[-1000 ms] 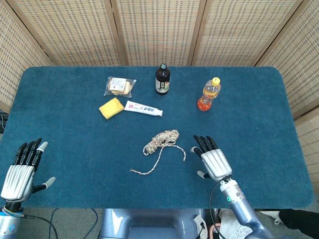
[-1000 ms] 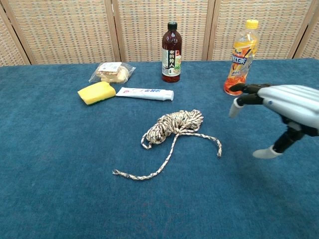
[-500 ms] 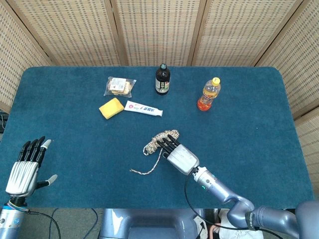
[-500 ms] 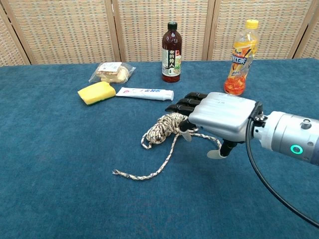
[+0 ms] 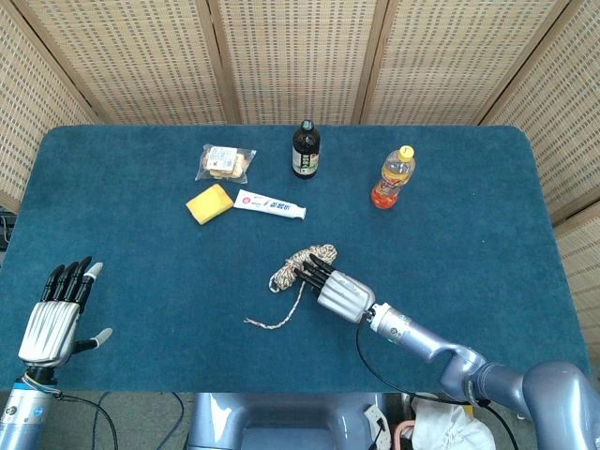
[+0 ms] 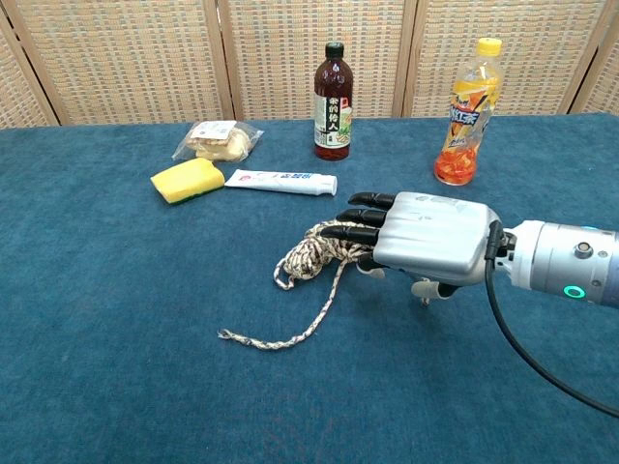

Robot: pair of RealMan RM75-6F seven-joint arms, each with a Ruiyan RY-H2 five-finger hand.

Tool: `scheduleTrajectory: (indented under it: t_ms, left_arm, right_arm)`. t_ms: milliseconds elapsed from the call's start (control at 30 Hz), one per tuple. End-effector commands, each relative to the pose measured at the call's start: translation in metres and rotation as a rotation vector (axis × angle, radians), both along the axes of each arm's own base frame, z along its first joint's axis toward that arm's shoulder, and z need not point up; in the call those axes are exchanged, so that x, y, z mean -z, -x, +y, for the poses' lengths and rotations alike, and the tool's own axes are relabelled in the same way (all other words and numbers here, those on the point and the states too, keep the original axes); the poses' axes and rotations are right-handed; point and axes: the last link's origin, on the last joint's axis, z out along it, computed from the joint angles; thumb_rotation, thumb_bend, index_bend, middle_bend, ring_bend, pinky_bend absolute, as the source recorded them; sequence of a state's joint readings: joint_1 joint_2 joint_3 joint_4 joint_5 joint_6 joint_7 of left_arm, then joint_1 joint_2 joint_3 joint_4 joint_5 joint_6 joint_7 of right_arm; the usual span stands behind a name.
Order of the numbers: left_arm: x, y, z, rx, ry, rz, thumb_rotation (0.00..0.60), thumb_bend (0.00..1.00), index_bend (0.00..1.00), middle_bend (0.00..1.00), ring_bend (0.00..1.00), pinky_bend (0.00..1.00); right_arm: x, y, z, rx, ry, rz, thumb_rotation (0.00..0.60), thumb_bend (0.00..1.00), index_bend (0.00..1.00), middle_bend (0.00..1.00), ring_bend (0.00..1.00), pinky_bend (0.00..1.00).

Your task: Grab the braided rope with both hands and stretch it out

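Woven wicker screens (image 5: 300, 56) are standing behind a counter (image 5: 469, 262) covered in dark blue cloth. The right hand (image 6: 430, 237) is reaching in palm-down over the middle of the counter, its dark fingers (image 6: 360, 217) stretched out flat over the coiled end of the braided rope (image 6: 309, 266); whether they are grasping it, I cannot tell. The rope's loose tail is trailing toward the near edge. The left hand (image 5: 54, 314) is hovering near the counter's near left corner, fingers spread and holding nothing. Along the far side are standing an orange drink bottle (image 6: 464, 111) and a dark bottle (image 6: 333, 97), with a toothpaste tube (image 6: 280, 181), a yellow sponge (image 6: 189, 180) and a snack packet (image 6: 215, 139) lying to the left.
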State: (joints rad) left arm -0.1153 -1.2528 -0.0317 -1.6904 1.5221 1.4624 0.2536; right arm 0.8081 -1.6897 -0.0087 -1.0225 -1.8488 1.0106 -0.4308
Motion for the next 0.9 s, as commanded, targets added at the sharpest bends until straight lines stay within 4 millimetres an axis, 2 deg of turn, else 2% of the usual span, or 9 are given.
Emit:
scheduleTrajectory:
  t_ms: [33,400,633,900]
  left_arm:
    - [0.001,0.0,0.0,0.001,0.004,0.001,0.6,0.0,0.0,0.0,0.0,0.0]
    - [0.001,-0.001,-0.001,0.005,0.01,-0.002,0.6,0.0,0.0,0.0,0.0,0.0]
    - [0.002,-0.002,-0.001,0.009,0.01,-0.002,0.6,0.0,0.0,0.0,0.0,0.0]
    - [0.002,-0.002,-0.002,0.01,0.011,-0.003,0.6,0.0,0.0,0.0,0.0,0.0]
  right_arm:
    - [-0.002,0.001,0.0,-0.025,0.005,0.02,0.6,0.28,0.43,0.0,0.0,0.0]
    - [-0.013,0.014,-0.004,-0.04,0.032,0.071,0.6,0.28,0.45,0.0,0.0,0.0]
    - [-0.01,0.022,-0.001,-0.038,0.017,0.079,0.6,0.29,0.46,0.0,0.0,0.0]
    - [-0.004,0.024,0.0,-0.029,0.006,0.069,0.6,0.3,0.47,0.0,0.0,0.0]
